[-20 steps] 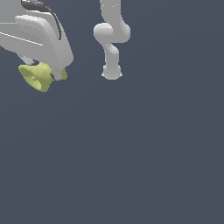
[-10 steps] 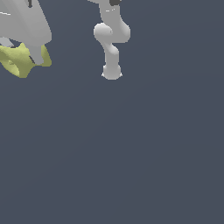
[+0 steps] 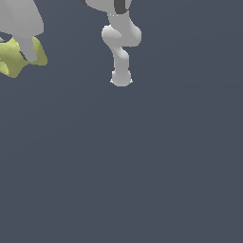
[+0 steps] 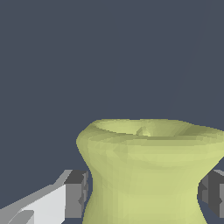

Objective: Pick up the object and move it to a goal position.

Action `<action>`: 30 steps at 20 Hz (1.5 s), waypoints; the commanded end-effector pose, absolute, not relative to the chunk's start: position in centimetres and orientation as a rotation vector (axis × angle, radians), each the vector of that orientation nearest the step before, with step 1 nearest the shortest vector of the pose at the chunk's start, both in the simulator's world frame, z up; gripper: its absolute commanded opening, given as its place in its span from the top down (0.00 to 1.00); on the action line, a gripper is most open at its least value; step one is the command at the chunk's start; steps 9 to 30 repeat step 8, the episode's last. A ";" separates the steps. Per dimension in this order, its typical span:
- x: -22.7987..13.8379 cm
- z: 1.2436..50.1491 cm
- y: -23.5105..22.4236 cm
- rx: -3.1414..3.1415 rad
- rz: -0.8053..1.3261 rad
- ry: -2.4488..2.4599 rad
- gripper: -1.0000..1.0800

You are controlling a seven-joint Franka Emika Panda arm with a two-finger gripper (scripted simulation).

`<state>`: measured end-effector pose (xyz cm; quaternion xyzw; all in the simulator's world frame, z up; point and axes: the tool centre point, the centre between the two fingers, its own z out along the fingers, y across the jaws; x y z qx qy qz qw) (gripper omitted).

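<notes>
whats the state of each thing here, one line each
small pale yellow-green spool-like cylinder with a flared rim: between the gripper fingers, a pad at each side of its narrow waist
white gripper: shut on the cylinder
white arm base: standing on the dark grey floor

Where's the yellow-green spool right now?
The spool sits at the upper edge of the exterior view's left, held in the gripper. In the wrist view it fills the gap between the gripper's fingers.
</notes>
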<state>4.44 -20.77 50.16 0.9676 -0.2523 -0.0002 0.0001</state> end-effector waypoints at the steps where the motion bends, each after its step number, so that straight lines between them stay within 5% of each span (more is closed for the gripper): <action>1: 4.5 50.4 -20.9 3.040 0.000 -0.792 1.00; 30: 4.5 50.5 -21.0 3.040 0.000 -0.793 1.00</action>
